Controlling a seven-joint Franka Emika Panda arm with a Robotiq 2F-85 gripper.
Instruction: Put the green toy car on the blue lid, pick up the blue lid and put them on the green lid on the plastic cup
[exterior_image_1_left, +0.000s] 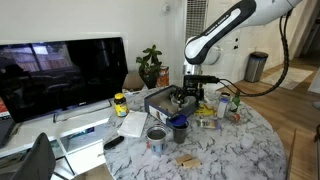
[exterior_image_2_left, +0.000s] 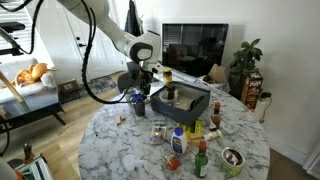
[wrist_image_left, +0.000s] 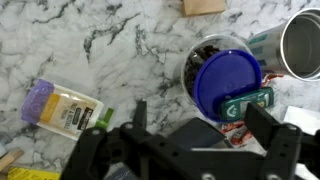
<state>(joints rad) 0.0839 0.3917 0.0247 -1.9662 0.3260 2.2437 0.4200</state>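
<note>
In the wrist view the blue lid (wrist_image_left: 226, 80) lies on top of the plastic cup (wrist_image_left: 203, 52), shifted off centre, so part of the cup's dark round top shows. The green toy car (wrist_image_left: 249, 103) rests on the lid's near edge, tilted, right by one finger. My gripper (wrist_image_left: 200, 118) is open, its fingers wide apart just short of the cup, with nothing between them. In both exterior views the gripper (exterior_image_1_left: 190, 93) (exterior_image_2_left: 138, 84) hovers just above the cup (exterior_image_1_left: 180, 126) (exterior_image_2_left: 138, 99).
A silvery metal can (wrist_image_left: 303, 45) (exterior_image_1_left: 156, 138) stands right beside the cup. A wooden block (wrist_image_left: 203, 6) (exterior_image_1_left: 186, 160) lies beyond it. A yellow and purple bottle (wrist_image_left: 60, 108) lies on the marble table (wrist_image_left: 120, 50). A black tray (exterior_image_2_left: 180, 100) and bottles crowd the table.
</note>
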